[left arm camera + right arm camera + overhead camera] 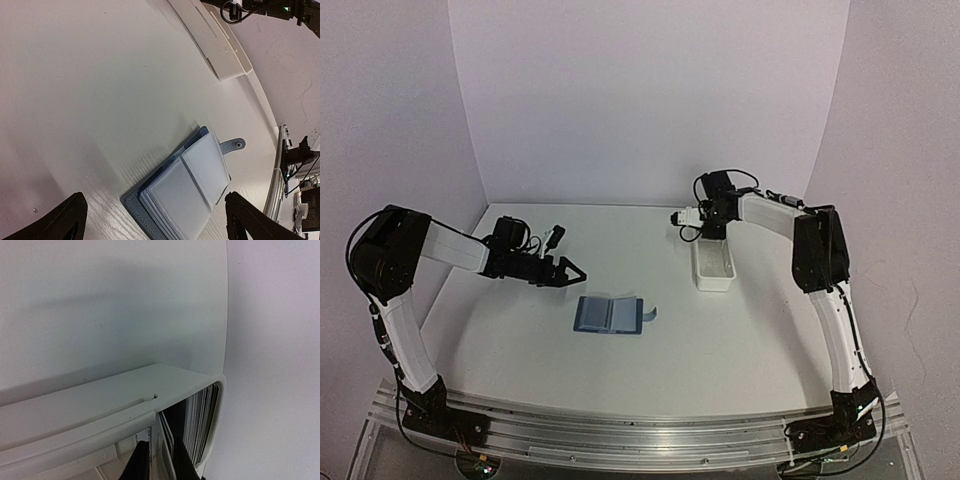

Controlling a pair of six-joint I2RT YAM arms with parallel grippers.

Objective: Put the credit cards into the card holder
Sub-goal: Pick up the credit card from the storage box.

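The card holder [610,315] lies open on the table, its pale pocket pages [185,190] facing up and its snap tab [235,145] pointing right. My left gripper [582,272] hovers just left of and above it, open, with the holder framed between its fingers [155,196]. The credit cards [200,420] stand on edge, packed at one end of a long white tray [100,405]. My right gripper [159,441] reaches down into that tray [713,270], its fingers narrowly parted with a couple of card edges in the gap.
The white tray [220,45] sits at the back right, beyond the holder. White walls close off the back and both sides. The metal rail with the arm bases runs along the near edge.
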